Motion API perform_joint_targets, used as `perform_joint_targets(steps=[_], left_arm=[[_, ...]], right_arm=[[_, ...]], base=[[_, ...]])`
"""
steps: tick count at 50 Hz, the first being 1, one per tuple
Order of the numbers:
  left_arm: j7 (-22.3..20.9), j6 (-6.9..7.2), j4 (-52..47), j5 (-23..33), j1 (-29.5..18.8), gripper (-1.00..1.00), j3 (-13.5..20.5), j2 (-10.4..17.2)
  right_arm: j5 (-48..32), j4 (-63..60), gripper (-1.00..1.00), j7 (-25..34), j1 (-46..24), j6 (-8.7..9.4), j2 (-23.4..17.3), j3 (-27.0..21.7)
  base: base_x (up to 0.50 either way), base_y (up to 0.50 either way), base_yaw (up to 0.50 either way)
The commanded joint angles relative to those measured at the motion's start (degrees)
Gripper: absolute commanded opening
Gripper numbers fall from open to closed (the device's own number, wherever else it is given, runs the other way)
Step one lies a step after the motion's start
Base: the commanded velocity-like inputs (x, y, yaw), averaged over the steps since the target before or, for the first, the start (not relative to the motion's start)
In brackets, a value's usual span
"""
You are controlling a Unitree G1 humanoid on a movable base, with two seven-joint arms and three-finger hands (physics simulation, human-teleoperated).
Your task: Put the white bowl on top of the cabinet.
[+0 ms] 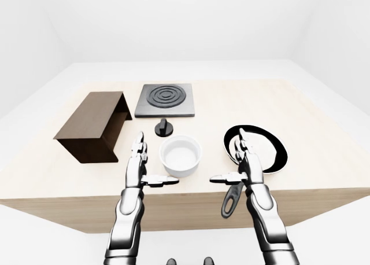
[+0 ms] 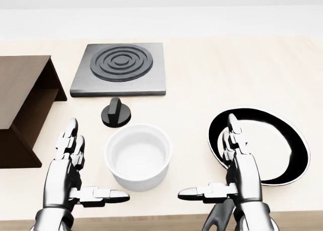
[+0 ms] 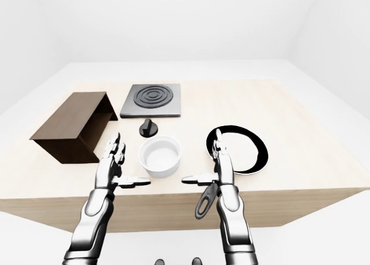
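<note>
Bowl: white bowl [image 2: 138, 157], lower centre of the head view, on the table [image 2: 212, 79]; we see nothing in it.
Cabinet [image 1: 92, 126]: left, open-sided, nothing visible inside.
Pan [image 2: 262, 145]: right, nothing in it.
Left hand [image 2: 70, 173]: fingers spread, beside the bowl.
Right hand [image 2: 237, 170]: fingers spread, over the pan's rim.

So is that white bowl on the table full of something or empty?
Empty. The head view looks down at an angle into the white bowl, which stands upright, and only its plain white walls and bottom show.
</note>
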Motion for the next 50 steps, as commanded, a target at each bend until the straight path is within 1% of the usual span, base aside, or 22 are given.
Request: perform_joint_targets(steps=[1, 2, 5, 6, 7, 10, 11, 14, 17, 18, 33, 35, 40, 41, 42, 44, 45, 46, 47, 49, 50], left_arm=[[-1.3, 0.22, -0.3, -0.7, 0.1, 1.00, 1.4, 0.7], [-1.3, 0.16, -0.3, -0.7, 0.1, 1.00, 1.4, 0.7], [-1.4, 0.05, 0.0, -0.8, -0.1, 1.00, 1.5, 0.7], [-1.4, -0.12, 0.4, -0.8, -0.3, 1.00, 1.5, 0.8], [-1.4, -0.14, 0.7, -0.8, -0.5, 1.00, 1.5, 0.8], [-1.4, 0.02, 0.4, -0.7, -0.4, 1.00, 1.5, 0.7], [-1.4, 0.13, 0.3, -0.8, -0.4, 1.00, 1.5, 0.8], [-1.4, -0.01, 0.6, -0.9, -0.5, 1.00, 1.7, 0.8], [-1.5, 0.15, 0.5, -0.9, -0.6, 1.00, 1.7, 0.8], [-1.5, 0.11, 0.6, -0.9, -0.7, 1.00, 1.7, 0.9], [-1.6, 0.45, 0.3, -1.2, -0.7, 1.00, 1.9, 1.0], [-1.6, 0.29, 0.5, -1.2, -0.8, 1.00, 1.9, 1.0], [-1.5, 0.07, 1.1, -1.2, -1.1, 1.00, 2.0, 1.0], [-1.5, 0.03, 1.2, -1.2, -1.2, 1.00, 2.0, 1.0], [-1.5, 0.10, 1.2, -1.1, -1.2, 1.00, 2.0, 1.0], [-1.4, 0.04, 1.4, -1.0, -1.2, 1.00, 1.8, 1.0], [-1.0, 0.00, 1.8, -0.4, -1.4, 1.00, 1.7, 0.9], [0.0, -0.50, 2.1, 0.6, -1.4, 1.00, 1.6, 0.9], [0.0, -0.53, 2.1, 0.6, -1.4, 1.00, 1.6, 0.9], [0.0, 0.05, 2.1, 1.2, -1.3, 1.00, 1.0, 0.7], [0.4, 0.00, 2.4, 1.5, -1.4, 1.00, 0.9, 0.6]], right_arm=[[-0.4, -0.2, 1.00, 0.9, 0.5, -1.50, -0.6, -1.0], [-1.1, 0.1, 1.00, 0.4, 0.7, -2.73, -0.5, -0.9], [-1.2, -0.4, 1.00, 1.0, 1.2, -2.84, -0.6, -0.7], [-1.3, -0.3, 1.00, 0.9, 1.2, -3.22, -0.5, -0.7], [-2.3, 0.3, 1.00, -0.4, 1.0, -4.30, -0.4, -0.8], [-1.7, 0.0, 1.00, 0.2, 1.1, -4.19, -0.5, -0.9], [-2.0, 0.0, 1.00, -0.2, 1.1, -4.42, -0.4, -0.8], [-2.3, 0.3, 1.00, -0.3, 1.0, -4.49, -0.5, -0.8], [-2.2, 0.4, 1.00, -0.1, 1.0, -4.42, -0.5, -0.8], [-2.0, 0.4, 1.00, -0.2, 0.9, -4.81, -0.4, -0.9], [-1.4, 0.1, 1.00, 0.0, 0.9, -4.41, -0.5, -1.1], [-1.7, 0.2, 1.00, -0.1, 1.0, -4.63, -0.5, -0.9], [-1.7, 0.5, 1.00, 0.0, 0.8, -4.55, -0.5, -0.8], [-1.3, 0.6, 1.00, 0.2, 0.7, -4.22, -0.4, -0.9], [-0.8, 0.5, 1.00, 0.7, 0.4, -3.07, -0.6, -0.9], [-1.2, 0.7, 1.00, 0.4, 0.3, -3.31, -0.5, -0.9], [-0.9, 0.4, 1.00, 0.5, 0.4, -2.97, -0.5, -0.9], [-0.9, 0.2, 1.00, 0.6, 0.5, -2.79, -0.5, -0.9], [-0.9, 0.2, 1.00, 0.6, 0.5, -2.78, -0.5, -0.9], [-2.1, 0.6, 1.00, -0.1, 0.3, -1.92, -0.6, -0.7], [-2.3, 0.6, 1.00, -0.2, 0.2, -1.52, -0.7, -0.7]], base=[[0.00, 0.00, 0.00], [0.00, 0.00, 0.00], [0.00, 0.00, 0.00], [0.00, 0.00, 0.00], [0.00, 0.00, 0.00], [0.00, 0.00, 0.00], [0.00, 0.00, 0.00], [0.00, 0.00, 0.00], [0.00, 0.00, 0.00], [0.00, 0.40, 0.00], [0.00, 0.45, 0.00], [0.00, 0.45, 0.00], [0.00, 0.43, 0.00], [0.00, 0.00, 0.00], [0.00, 0.00, 0.00], [0.00, 0.00, 0.00], [0.00, 0.00, 0.00], [0.01, 0.00, 0.00], [0.00, 0.00, 0.00], [0.01, 0.00, 0.00], [0.00, 0.00, 0.00]])
